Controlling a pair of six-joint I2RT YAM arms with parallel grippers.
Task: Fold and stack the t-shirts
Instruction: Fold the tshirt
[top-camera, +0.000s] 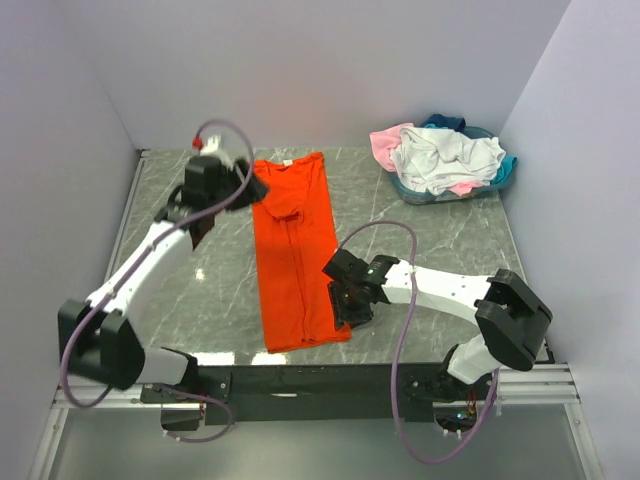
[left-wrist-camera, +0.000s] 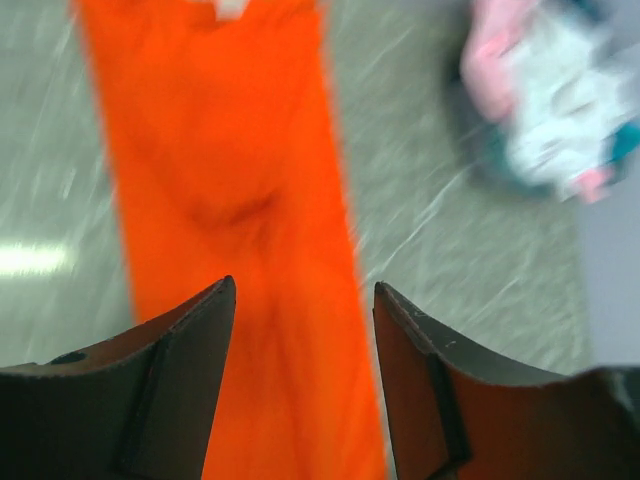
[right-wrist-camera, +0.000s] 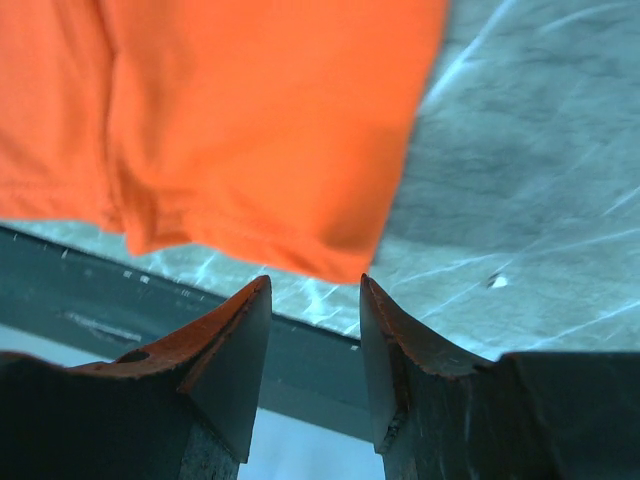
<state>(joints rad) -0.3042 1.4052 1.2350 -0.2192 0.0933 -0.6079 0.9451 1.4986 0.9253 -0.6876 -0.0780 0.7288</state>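
The orange t-shirt (top-camera: 293, 250) lies on the marble table as a long narrow strip, collar at the far end and hem near the front edge. It also shows in the left wrist view (left-wrist-camera: 230, 180) and the right wrist view (right-wrist-camera: 250, 110). My left gripper (top-camera: 232, 197) hovers at the shirt's far left edge, open and empty (left-wrist-camera: 302, 300). My right gripper (top-camera: 350, 305) is beside the shirt's near right corner, open and empty (right-wrist-camera: 315, 290). White, pink and teal t-shirts (top-camera: 445, 160) lie heaped at the far right.
The heap of shirts sits in a teal basket (top-camera: 505, 170) by the right wall; it shows blurred in the left wrist view (left-wrist-camera: 560, 100). A black rail (top-camera: 330, 380) runs along the table's front edge. White walls close in the table on three sides.
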